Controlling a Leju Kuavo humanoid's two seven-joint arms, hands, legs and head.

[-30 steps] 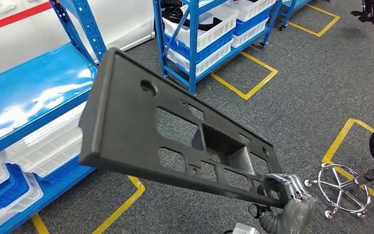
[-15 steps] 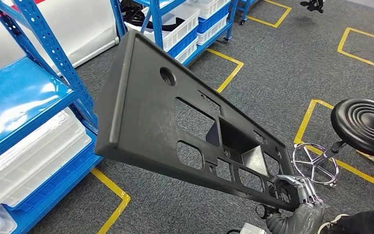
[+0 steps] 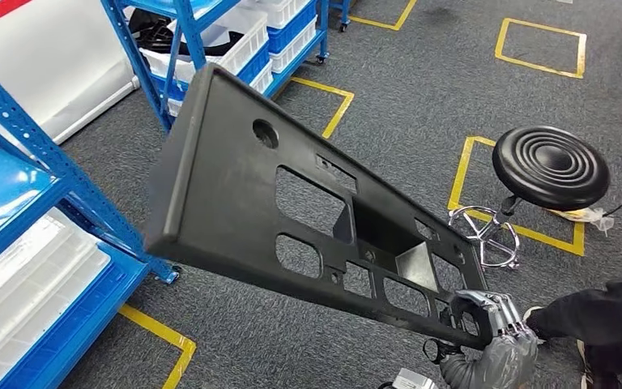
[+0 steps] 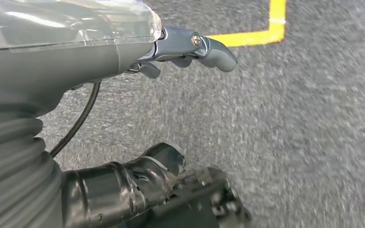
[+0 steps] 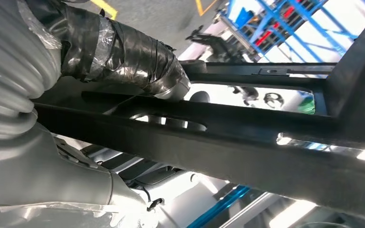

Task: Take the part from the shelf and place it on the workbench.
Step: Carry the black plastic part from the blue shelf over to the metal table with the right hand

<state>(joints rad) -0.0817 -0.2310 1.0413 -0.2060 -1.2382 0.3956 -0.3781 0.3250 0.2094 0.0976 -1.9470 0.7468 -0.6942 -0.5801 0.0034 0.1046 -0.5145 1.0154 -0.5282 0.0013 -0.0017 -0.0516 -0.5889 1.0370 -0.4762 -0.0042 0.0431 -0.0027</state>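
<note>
Part (image 3: 235,186): long black moulded panel with cut-outs, off the shelf (image 3: 57,190), carried in the air over the carpet and cantilevered up towards the robot's head. Right hand (image 3: 490,320) grips it at its lower end corner, fingers hooked through a cut-out, likely to stop the panel slipping while carried. Stool (image 3: 551,166) stands on the floor well beyond the held end. Left hand (image 4: 190,47) hangs over the carpet holding nothing, fingers loosely curled; workbench not yet reached.

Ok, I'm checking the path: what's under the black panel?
Grey carpet shows through the black panel cutouts, with a yellow line below its edge; the rest is hidden.
</note>
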